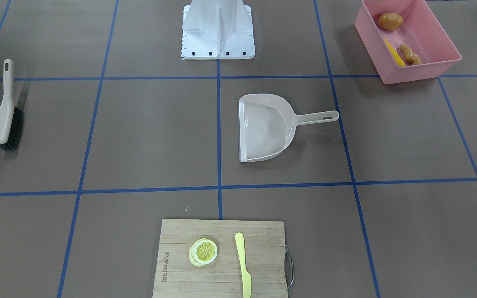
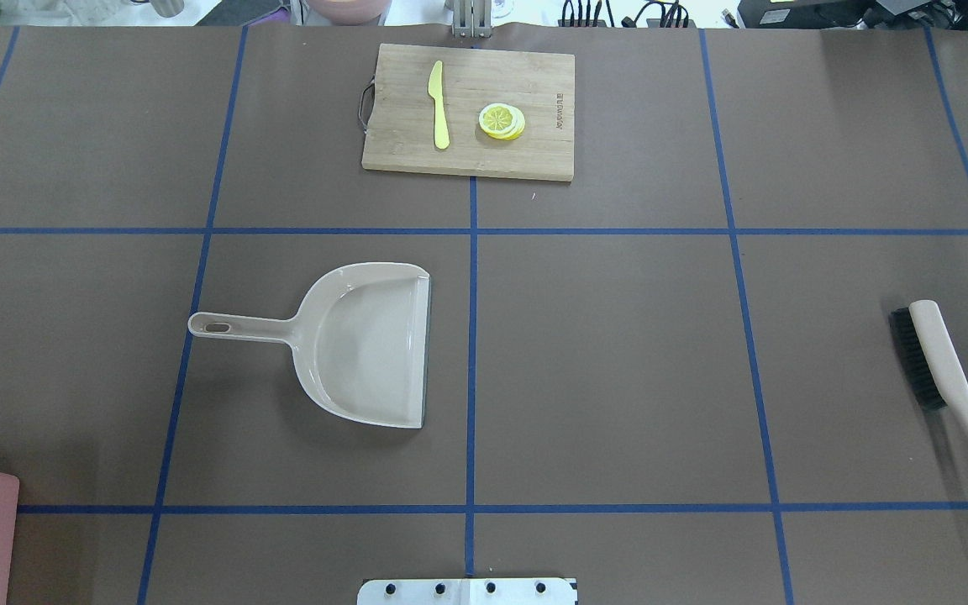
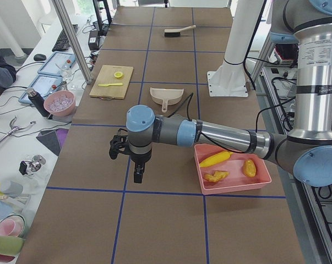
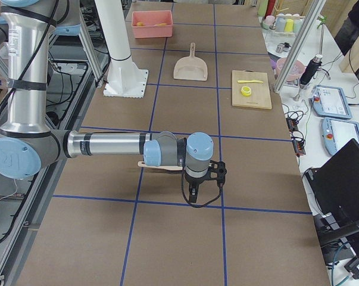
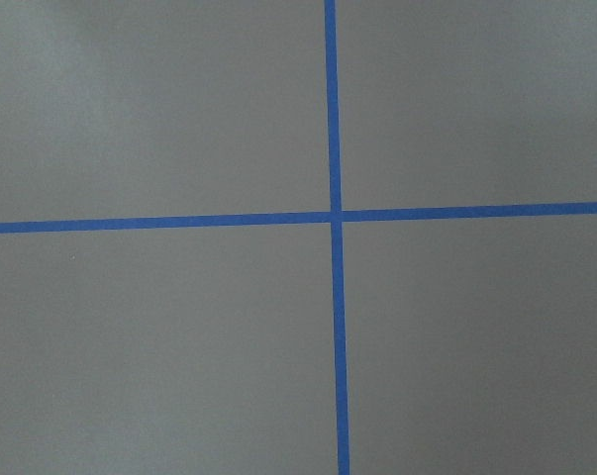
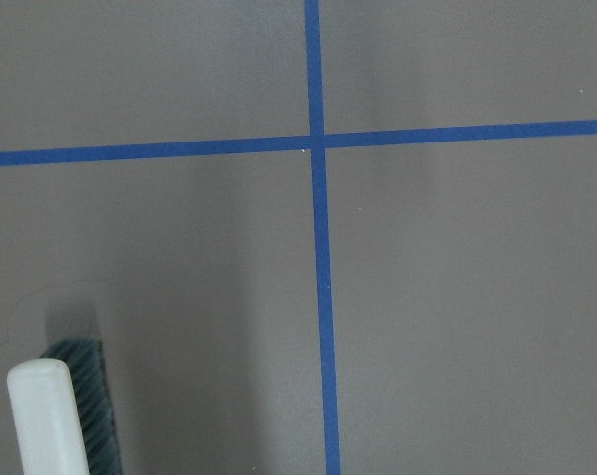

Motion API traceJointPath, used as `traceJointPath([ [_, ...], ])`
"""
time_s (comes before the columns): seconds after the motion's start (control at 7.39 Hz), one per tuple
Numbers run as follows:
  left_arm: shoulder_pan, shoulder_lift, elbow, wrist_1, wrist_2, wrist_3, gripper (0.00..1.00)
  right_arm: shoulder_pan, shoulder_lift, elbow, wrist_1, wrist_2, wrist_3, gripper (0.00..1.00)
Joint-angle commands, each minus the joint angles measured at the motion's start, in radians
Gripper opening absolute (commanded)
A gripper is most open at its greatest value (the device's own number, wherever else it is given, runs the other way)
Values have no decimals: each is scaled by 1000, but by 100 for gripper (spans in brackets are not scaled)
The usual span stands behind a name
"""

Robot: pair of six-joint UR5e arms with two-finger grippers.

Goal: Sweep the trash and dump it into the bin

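Observation:
The pink bin [image 1: 425, 68] stands at the table's edge on my left side. In it lie the brown potato [image 1: 390, 21], the yellow corn cob [image 1: 394, 53] and the tan ginger root [image 1: 410, 54]. The exterior left view also shows the bin [image 3: 232, 188] with all three inside. My left gripper [image 3: 137, 176] hangs over bare table beside the bin, and I cannot tell whether it is open or shut. My right gripper [image 4: 198, 192] hangs over bare table near the brush, and I cannot tell its state either. Neither wrist view shows fingers.
The beige dustpan [image 1: 267, 126] lies empty mid-table, handle toward my left. The brush [image 1: 6, 109] lies at my right, its tip showing in the right wrist view [image 6: 50, 416]. A wooden cutting board [image 1: 222, 273] at the far edge holds a lemon slice [image 1: 203, 251] and a yellow knife [image 1: 243, 265].

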Motion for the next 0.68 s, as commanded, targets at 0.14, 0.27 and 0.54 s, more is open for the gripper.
traceJointPath([
  [0.14, 2, 5, -8, 2, -9, 1, 98, 0, 2, 0, 0, 0, 0, 100],
  [0.27, 1, 10, -11, 0, -9, 3, 98, 1, 2, 0, 0, 1, 0, 100],
  [0.54, -1, 28, -12, -3, -9, 3, 98, 0, 2, 0, 0, 1, 0, 100],
])
